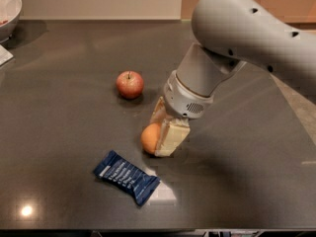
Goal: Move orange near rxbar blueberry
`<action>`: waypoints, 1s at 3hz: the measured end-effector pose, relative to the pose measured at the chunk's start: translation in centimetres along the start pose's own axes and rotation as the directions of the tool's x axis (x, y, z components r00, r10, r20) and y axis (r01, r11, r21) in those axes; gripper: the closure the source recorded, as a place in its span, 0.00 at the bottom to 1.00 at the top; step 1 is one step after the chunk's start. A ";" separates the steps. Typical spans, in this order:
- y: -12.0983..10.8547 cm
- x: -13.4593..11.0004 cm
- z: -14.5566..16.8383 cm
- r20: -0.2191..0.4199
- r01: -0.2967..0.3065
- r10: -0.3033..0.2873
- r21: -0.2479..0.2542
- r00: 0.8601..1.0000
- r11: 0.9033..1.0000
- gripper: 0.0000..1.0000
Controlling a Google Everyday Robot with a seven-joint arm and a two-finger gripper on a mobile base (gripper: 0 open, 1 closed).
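The orange (149,138) is at the cream fingers of my gripper (159,141), low over the dark table, just right of and above the rxbar blueberry. The rxbar blueberry (126,176) is a dark blue wrapper with white text, lying flat and slanted near the table's front edge. The gripper is opening at the orange, and the near finger (172,137) hides the orange's right side. The grey arm comes in from the upper right.
A red-yellow apple (130,84) with a stem sits behind and left of the gripper. A white bowl (9,10) stands at the back left corner. The dark table (59,132) ends at the front edge close below the bar.
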State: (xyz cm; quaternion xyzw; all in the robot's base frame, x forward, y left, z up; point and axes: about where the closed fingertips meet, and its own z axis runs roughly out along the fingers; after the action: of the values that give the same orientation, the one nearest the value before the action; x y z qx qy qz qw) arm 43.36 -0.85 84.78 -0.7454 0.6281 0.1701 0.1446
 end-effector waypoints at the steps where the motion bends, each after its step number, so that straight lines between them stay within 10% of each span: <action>1: 0.3 -0.3 0.5 -0.001 0.014 -0.014 -0.013 1.000 1.000 0.58; 3: 0.8 -0.5 1.0 -0.005 0.021 -0.021 -0.018 1.000 1.000 0.12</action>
State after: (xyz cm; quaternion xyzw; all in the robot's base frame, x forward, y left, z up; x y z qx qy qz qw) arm 42.47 -0.11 84.06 -0.7536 0.6191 0.1723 0.1383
